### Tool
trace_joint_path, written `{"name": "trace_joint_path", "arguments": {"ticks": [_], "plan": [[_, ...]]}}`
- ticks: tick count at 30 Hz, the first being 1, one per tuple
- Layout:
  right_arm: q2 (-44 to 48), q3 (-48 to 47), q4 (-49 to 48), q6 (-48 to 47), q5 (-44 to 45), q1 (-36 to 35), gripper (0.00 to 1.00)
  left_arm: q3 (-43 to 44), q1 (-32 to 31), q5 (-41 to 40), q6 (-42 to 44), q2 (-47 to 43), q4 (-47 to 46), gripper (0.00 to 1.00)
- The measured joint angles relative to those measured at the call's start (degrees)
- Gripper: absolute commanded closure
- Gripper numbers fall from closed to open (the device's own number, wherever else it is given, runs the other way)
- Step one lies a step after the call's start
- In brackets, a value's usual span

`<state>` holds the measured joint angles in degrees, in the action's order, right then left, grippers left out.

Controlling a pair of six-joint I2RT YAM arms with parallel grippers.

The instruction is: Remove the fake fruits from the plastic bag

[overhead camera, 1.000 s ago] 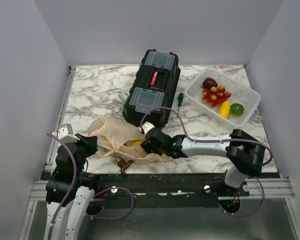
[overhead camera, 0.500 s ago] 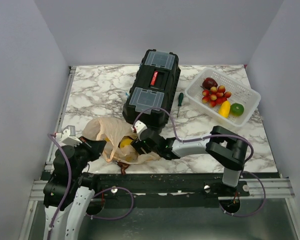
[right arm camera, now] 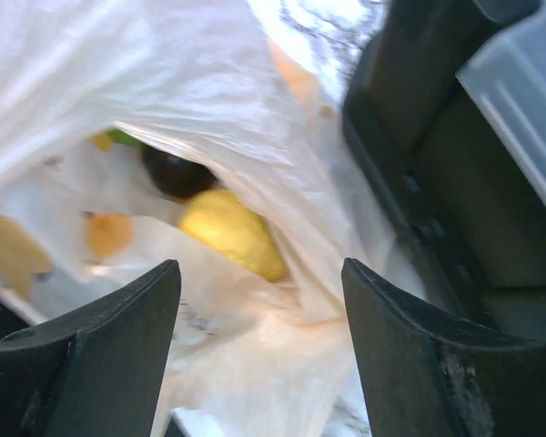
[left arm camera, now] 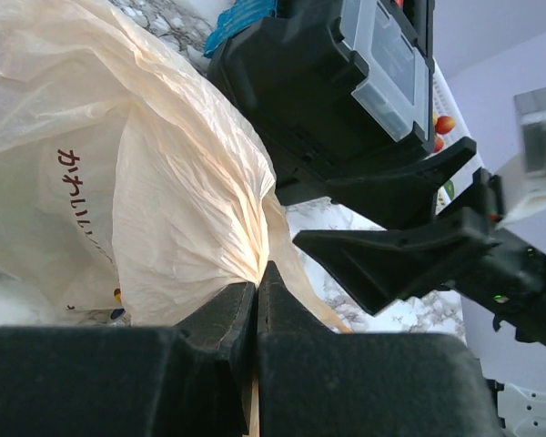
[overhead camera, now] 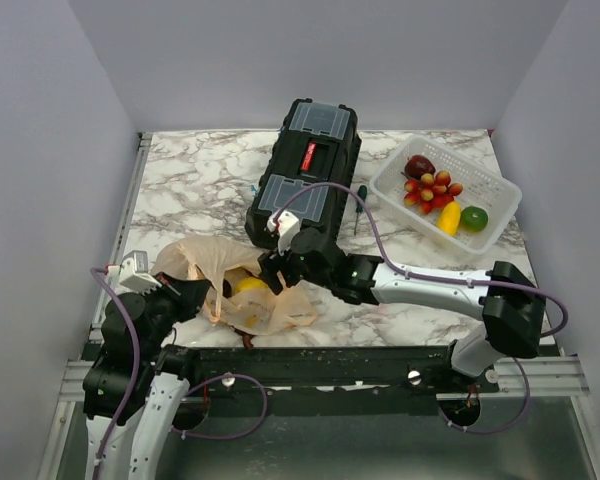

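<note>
The beige plastic bag (overhead camera: 195, 258) lies at the front left of the table. My left gripper (overhead camera: 206, 294) is shut on a fold of its rim, which shows in the left wrist view (left arm camera: 257, 271) with the bag (left arm camera: 164, 164) bunched at the tips. My right gripper (overhead camera: 269, 274) is open at the bag's mouth. In the right wrist view (right arm camera: 259, 269) its jaws stand wide apart just short of a yellow fruit (right arm camera: 232, 232) inside the bag (right arm camera: 255, 364). A dark fruit (right arm camera: 177, 173) and an orange fruit (right arm camera: 109, 232) lie deeper in. The yellow fruit (overhead camera: 248, 285) also shows from above.
A black toolbox (overhead camera: 305, 170) stands just behind the bag, close to my right wrist. A green-handled screwdriver (overhead camera: 359, 205) lies to its right. A white basket (overhead camera: 500, 215) at the back right holds a purple fruit (overhead camera: 418, 165), a grape cluster (overhead camera: 432, 188), a yellow fruit (overhead camera: 449, 217) and a green fruit (overhead camera: 474, 217).
My right gripper has moved from the bag's front right side up and back to its mouth. The bag's mouth has spread open, showing the yellow fruit. My left gripper still holds the rim.
</note>
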<state>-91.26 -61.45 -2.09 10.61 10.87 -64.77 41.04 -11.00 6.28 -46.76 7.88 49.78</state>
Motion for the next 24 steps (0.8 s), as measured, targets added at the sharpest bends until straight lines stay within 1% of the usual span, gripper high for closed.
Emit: {"name": "trace_joint_path", "arguments": {"ticks": [3,5,8,9,12,13,17,21,24], "plan": [[0.5,-1.6,-0.1,2.6,-3.9,0.0,0.48,0.1,0.0,0.0,0.5,0.6,0.0,1.0],[-0.3,-1.9,-1.0,4.7,-5.9,0.0,0.51,0.3,0.0,0.0,1.0,1.0,0.0,1.0],[-3.6,-2.9,-1.4,7.4,-8.2,0.0,0.52,1.0,0.0,0.3,2.0,1.8,-0.1,1.0],[-4.7,-3.3,-1.6,7.9,-8.8,0.0,0.52,1.3,0.0,0.4,2.6,2.3,-0.1,1.0],[-9.0,-5.4,-1.2,9.5,-9.5,0.0,0.43,1.8,0.0,1.0,4.1,3.5,-0.1,1.0],[-10.0,-5.9,-1.0,9.7,-9.5,0.0,0.42,1.9,0.0,1.3,4.6,3.9,0.0,1.0],[-13.9,-9.4,0.6,10.4,-9.0,0.0,0.28,1.9,0.0,2.6,6.0,5.3,0.1,1.0],[-15.2,-10.3,2.6,10.6,-7.5,0.0,0.23,1.9,0.0,3.7,7.7,5.9,0.1,1.0],[-16.6,-11.4,3.7,10.6,-7.1,0.0,0.22,1.9,0.0,3.9,9.2,6.7,0.1,1.0]]}}
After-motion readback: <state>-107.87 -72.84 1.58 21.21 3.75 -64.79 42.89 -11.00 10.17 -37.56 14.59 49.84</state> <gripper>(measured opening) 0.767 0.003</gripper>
